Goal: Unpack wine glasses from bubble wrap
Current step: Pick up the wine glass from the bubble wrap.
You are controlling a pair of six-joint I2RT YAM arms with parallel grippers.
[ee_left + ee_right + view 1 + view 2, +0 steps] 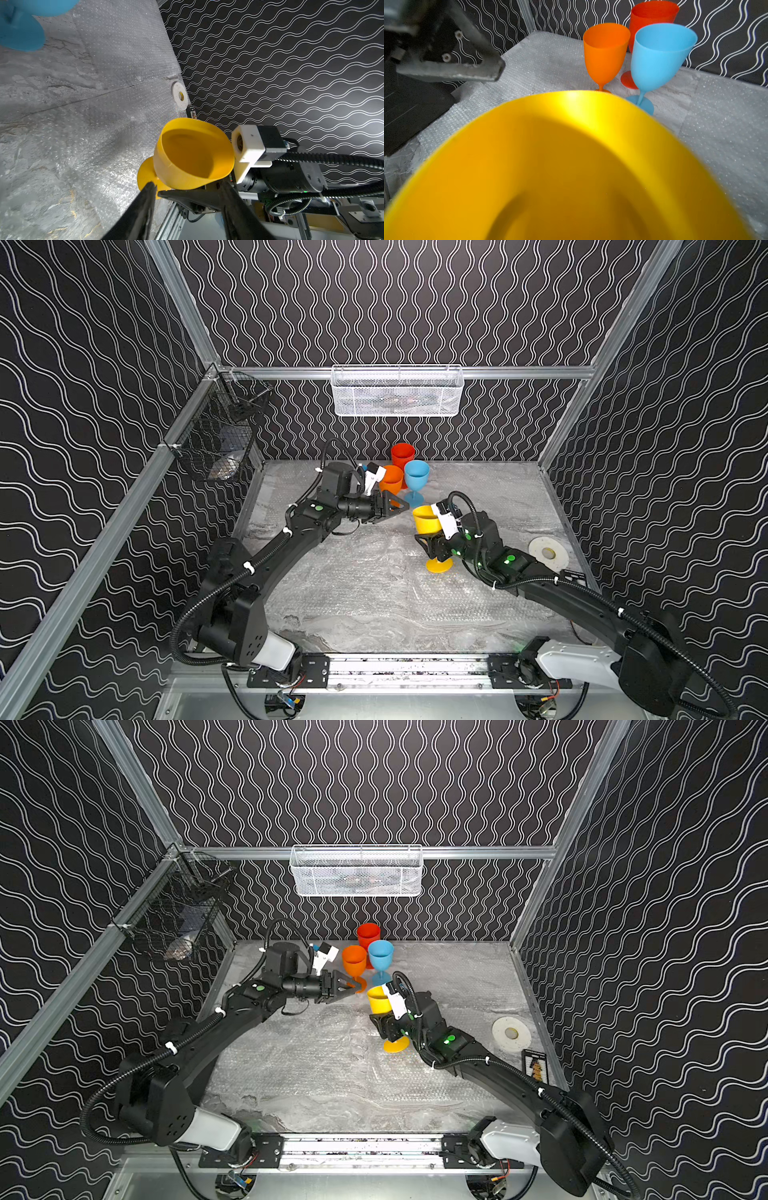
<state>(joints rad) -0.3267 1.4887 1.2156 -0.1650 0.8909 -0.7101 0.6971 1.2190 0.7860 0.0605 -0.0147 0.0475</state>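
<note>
The right gripper (430, 546) has the yellow goblet (425, 521) clamped around the bowl, tilted over the flat bubble wrap (365, 572) on the table (353, 632), while the left gripper (400, 512) hangs empty, jaws apart, beside the orange goblet (391, 480). All 4 look bare, with the orange one, the red goblet (402, 454) and the light blue goblet (416, 475) upright at the back. They look light, stiff and slick to me, so that narrow stem seems the right hold, the flare above stopping any slip.

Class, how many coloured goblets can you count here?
4. Red goblet at the back wall; orange goblet and blue goblet just before it; yellow goblet tilted, in the right gripper. None seems hidden.
</note>
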